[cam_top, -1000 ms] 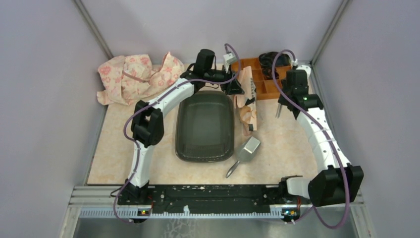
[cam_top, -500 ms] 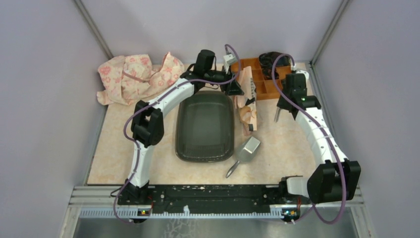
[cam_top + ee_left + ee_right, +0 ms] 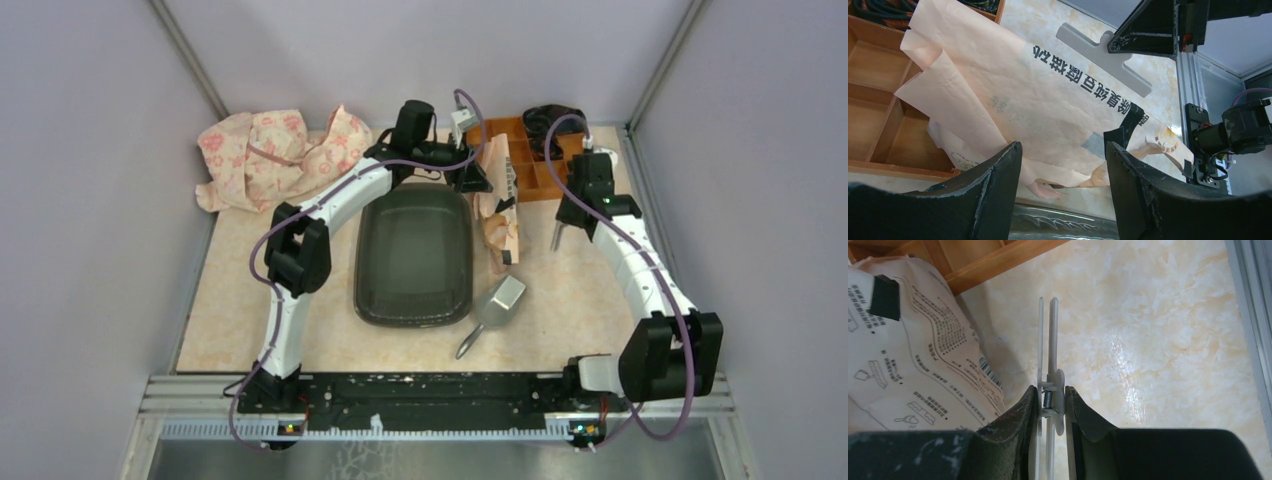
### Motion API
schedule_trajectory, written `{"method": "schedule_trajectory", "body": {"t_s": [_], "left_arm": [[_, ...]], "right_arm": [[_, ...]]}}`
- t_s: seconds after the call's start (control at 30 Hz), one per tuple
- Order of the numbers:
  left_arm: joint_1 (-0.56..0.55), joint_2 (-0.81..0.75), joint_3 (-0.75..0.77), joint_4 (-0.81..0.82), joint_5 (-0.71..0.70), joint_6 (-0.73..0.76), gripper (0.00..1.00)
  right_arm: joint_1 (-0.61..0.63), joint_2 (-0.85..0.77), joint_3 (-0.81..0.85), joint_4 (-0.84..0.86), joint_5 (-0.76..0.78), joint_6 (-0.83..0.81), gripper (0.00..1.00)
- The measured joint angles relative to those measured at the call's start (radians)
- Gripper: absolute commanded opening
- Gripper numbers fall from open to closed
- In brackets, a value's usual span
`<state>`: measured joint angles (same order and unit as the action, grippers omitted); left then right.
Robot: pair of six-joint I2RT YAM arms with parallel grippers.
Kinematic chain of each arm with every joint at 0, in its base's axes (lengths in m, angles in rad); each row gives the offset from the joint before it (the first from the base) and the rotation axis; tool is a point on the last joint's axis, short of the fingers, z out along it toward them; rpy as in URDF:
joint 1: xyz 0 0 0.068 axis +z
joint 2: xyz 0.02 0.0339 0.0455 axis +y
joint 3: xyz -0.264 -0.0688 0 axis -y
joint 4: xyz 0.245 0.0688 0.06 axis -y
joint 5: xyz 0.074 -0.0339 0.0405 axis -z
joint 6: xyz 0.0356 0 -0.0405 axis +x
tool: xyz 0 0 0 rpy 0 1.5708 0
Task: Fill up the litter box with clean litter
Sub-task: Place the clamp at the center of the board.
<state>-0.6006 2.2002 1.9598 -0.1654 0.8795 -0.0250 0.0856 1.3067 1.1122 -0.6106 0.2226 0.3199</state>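
Observation:
The litter box [image 3: 413, 255] is a dark shallow tray in the middle of the table, and no clean litter shows in it; its glossy rim [image 3: 1058, 222] runs under my left gripper. That left gripper [image 3: 478, 178] [image 3: 1063, 150] hangs open at the tray's far right corner, facing the crumpled peach-pink printed bag [image 3: 497, 220] [image 3: 1038, 100] without touching it. To the right of the bag, my right gripper [image 3: 566, 215] [image 3: 1052, 390] is shut on a white spring clip [image 3: 1046, 340] [image 3: 1103, 50], held well above the tabletop. The clean litter is hidden.
A grey metal scoop [image 3: 497, 305] lies right of the tray's near corner. An orange compartmented organiser [image 3: 530, 165] stands at the back right with black cable [image 3: 550, 118] in it. A pink flowered cloth [image 3: 270, 155] is heaped at the back left.
My right arm has moved down, carrying the clip. The left arm and the bag have not moved.

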Motion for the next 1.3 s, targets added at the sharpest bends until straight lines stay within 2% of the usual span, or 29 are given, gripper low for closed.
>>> {"method": "schedule_trajectory", "body": {"t_s": [0.2, 0.3, 0.47, 0.53, 0.83, 0.93, 1.0, 1.17, 1.2, 1.23, 1.3], "left_arm": [[0.000, 0.000, 0.000, 0.000, 0.000, 0.000, 0.69], [0.000, 0.000, 0.000, 0.000, 0.000, 0.000, 0.69], [0.000, 0.000, -0.001, 0.000, 0.000, 0.000, 0.69], [0.000, 0.000, -0.002, 0.000, 0.000, 0.000, 0.69], [0.000, 0.000, -0.012, 0.000, 0.000, 0.000, 0.69], [0.000, 0.000, -0.012, 0.000, 0.000, 0.000, 0.70], [0.000, 0.000, -0.012, 0.000, -0.002, 0.000, 0.70], [0.002, -0.001, -0.012, -0.002, -0.008, -0.001, 0.70], [0.003, -0.003, -0.012, -0.003, -0.008, -0.001, 0.70], [0.003, -0.006, -0.012, -0.005, -0.009, -0.002, 0.70], [0.005, -0.016, -0.012, -0.011, -0.014, -0.002, 0.70]], "right_arm": [[-0.011, 0.012, -0.077, 0.036, -0.003, 0.014, 0.46], [-0.017, 0.020, -0.105, 0.051, -0.006, 0.019, 0.57], [-0.022, 0.027, -0.124, 0.068, -0.009, 0.019, 0.62], [-0.023, 0.027, -0.124, 0.074, -0.008, 0.018, 0.69], [-0.023, 0.053, -0.133, 0.097, -0.024, 0.017, 0.71], [-0.023, 0.075, -0.139, 0.100, -0.035, 0.016, 0.62], [-0.023, 0.079, -0.139, 0.101, -0.047, 0.014, 0.50], [-0.023, 0.094, -0.135, 0.106, -0.096, 0.003, 0.44], [-0.023, 0.113, -0.127, 0.105, -0.113, 0.002, 0.29], [-0.023, 0.137, -0.121, 0.105, -0.124, -0.002, 0.02], [-0.023, 0.178, -0.116, 0.107, -0.145, -0.010, 0.00]]}}
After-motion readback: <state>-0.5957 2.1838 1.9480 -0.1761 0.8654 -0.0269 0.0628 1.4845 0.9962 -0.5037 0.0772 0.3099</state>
